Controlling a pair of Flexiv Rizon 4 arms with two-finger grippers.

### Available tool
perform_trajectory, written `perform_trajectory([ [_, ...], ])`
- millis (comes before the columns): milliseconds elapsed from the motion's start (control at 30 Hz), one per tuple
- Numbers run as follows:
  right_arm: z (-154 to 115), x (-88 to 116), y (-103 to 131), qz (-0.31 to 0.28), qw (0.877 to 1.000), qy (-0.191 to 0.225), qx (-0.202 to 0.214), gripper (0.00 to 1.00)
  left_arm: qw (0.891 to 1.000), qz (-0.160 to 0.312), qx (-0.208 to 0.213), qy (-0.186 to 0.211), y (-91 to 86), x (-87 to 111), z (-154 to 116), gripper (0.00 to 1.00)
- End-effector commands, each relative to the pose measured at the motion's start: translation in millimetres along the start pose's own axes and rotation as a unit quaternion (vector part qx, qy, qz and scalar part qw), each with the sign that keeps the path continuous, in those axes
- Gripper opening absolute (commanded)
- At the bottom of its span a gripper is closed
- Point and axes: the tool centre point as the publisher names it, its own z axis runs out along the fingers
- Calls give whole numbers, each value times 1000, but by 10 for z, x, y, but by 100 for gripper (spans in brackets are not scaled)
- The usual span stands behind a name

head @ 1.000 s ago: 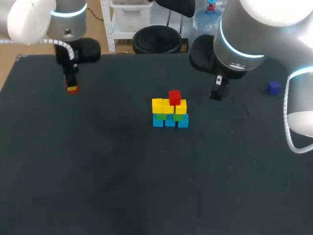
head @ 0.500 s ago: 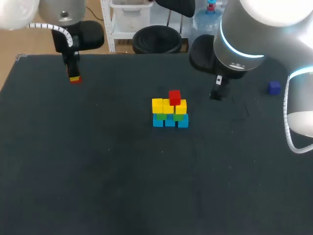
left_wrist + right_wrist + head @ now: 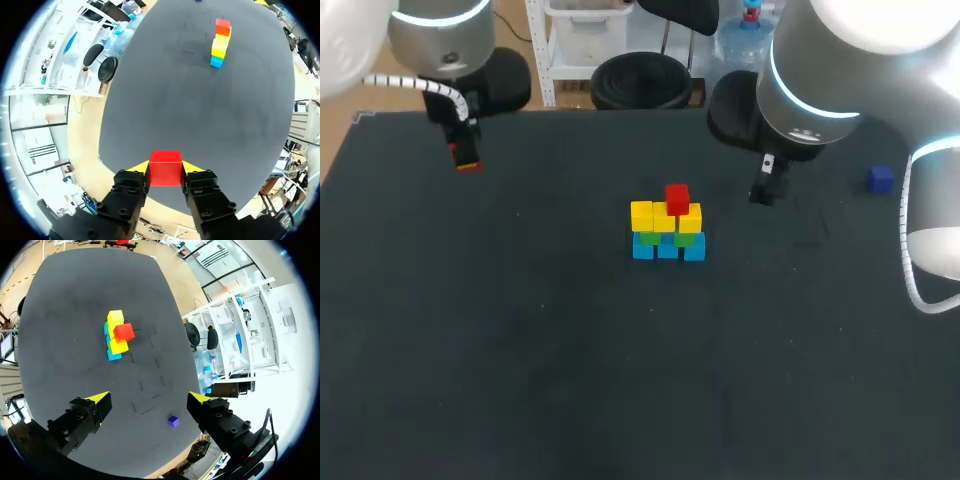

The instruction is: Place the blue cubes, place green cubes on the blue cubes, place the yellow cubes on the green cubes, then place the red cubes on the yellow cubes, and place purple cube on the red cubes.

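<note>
Since the earlier frames our left tool point(image 3: 165, 172) has lifted and swung slightly toward the far edge of the desk point(image 3: 520, 350), pinching a red cube point(image 3: 165, 167) between both fingers. We judge this cube to be in transit. Its target, the stack point(image 3: 667, 225), stands well apart, ahead of the tool. Our right tool point(image 3: 149, 398) hangs spread and holds nothing. The purple cube point(image 3: 880, 179) lies on the desk at our right.
</note>
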Motion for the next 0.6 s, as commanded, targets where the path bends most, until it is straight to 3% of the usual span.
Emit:
perform_trajectory([
  [33,1,14,11,1,1000,-2,2,100,1000,0,-2,-1,-7,7,-1,0],
  [267,1,14,11,1,1000,-2,2,100,1000,0,-2,-1,-7,7,-1,0],
  [333,1,14,11,1,1000,-2,2,100,997,28,46,-46,-43,-89,28,0],
  [433,1,14,11,1,1000,-2,2,100,988,75,109,-79,-61,-238,55,0],
  [600,1,14,11,1,1000,-2,2,100,971,134,171,-98,-109,-421,9,0],
])
